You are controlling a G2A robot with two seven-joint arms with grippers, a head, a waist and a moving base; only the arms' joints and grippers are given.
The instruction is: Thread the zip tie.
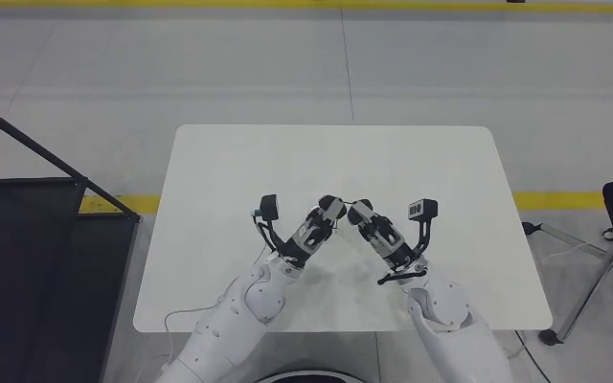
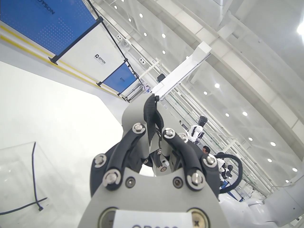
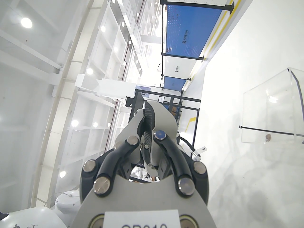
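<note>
My two grippers meet tip to tip above the middle of the white table (image 1: 287,163). The left gripper (image 1: 330,204) is shut; in its wrist view a small black zip tie head (image 2: 156,98) sticks out at the fingertips, and a thin black strand runs back between the pads. Beside it the right gripper (image 1: 355,210) is shut too, its black pads (image 3: 147,115) pressed together with nothing visible between them. More black zip ties (image 2: 35,167) lie in and against a clear box (image 2: 14,153) on the table. One zip tie (image 3: 268,131) lies across that box's edge (image 3: 266,100).
The table has rounded corners and bare white surface all around the grippers. A dark fabric frame (image 1: 48,278) stands off the table's left side. A metal stand leg (image 1: 575,306) is by the right edge.
</note>
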